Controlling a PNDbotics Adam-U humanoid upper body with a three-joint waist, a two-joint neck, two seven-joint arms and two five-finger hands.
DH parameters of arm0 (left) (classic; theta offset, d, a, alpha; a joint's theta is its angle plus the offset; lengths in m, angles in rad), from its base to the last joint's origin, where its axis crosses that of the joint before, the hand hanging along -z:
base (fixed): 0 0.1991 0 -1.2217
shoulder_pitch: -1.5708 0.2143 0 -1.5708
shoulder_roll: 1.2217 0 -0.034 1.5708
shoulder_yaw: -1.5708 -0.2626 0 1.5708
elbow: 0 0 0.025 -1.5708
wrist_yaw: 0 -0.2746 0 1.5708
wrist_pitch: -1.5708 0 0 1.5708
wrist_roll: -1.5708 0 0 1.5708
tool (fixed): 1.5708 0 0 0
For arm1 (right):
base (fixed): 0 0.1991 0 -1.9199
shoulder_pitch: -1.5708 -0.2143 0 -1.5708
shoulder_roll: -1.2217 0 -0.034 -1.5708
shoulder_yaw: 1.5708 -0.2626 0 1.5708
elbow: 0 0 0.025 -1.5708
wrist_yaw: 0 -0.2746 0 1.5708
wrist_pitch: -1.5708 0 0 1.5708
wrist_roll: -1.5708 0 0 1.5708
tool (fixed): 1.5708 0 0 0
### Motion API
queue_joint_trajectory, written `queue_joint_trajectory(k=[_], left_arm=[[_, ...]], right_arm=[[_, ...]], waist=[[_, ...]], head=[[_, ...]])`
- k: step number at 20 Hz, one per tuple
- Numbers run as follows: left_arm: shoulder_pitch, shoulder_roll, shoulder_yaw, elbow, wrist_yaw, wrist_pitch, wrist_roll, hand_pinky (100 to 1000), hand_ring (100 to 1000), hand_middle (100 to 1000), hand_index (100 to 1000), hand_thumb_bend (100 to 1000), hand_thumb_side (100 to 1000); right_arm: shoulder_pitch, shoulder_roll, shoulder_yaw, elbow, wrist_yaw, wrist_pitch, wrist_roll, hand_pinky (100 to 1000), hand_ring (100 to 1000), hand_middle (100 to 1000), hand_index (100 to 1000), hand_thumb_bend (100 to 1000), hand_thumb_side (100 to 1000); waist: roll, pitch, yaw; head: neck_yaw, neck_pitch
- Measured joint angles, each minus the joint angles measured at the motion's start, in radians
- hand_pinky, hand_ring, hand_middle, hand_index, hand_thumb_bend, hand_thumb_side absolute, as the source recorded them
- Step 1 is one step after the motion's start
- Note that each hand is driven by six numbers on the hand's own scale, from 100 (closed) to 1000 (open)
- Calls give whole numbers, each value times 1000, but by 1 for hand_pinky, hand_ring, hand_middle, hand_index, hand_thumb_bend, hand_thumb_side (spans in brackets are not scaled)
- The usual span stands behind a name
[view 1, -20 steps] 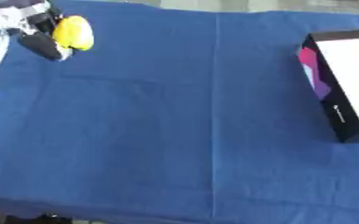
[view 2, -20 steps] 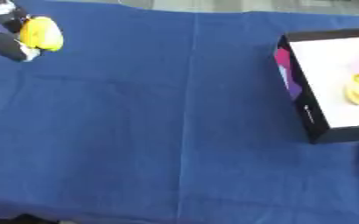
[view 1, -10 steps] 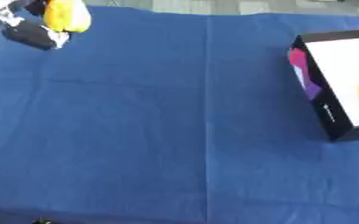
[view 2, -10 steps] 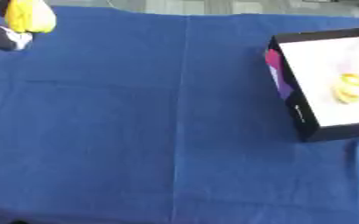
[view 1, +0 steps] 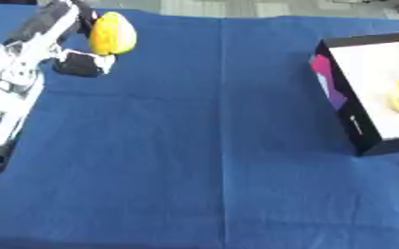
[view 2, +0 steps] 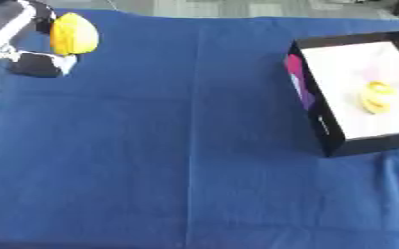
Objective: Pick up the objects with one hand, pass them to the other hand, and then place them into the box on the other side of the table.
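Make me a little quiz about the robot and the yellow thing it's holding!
1. True or false: the left hand is holding the yellow object.
2. Where does the black box sit? A) on the right side of the blue table B) at the middle C) under the left hand
3. Fill in the blank: inside the box, on its white floor, lies a small ______ item.

Key:
1. True. Its fingers are curled round the yellow object at the upper left.
2. A.
3. Yellow.
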Motion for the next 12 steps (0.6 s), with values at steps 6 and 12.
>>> queue_joint_trajectory(k=[6, 12], left_arm=[[14, -65, -27, 19, -4, -55, 84, 783, 585, 559, 498, 100, 143], [30, -134, -54, 54, 21, -115, 133, 787, 578, 556, 496, 100, 193]], right_arm=[[-69, -7, 67, 0, -2, 18, 77, 923, 1000, 989, 1000, 100, 470], [-135, -7, 131, 0, 2, 43, 156, 924, 1000, 994, 1000, 100, 470]], waist=[[-10, 0, 0], [-16, 0, 2]], head=[[-10, 0], [-15, 1]])
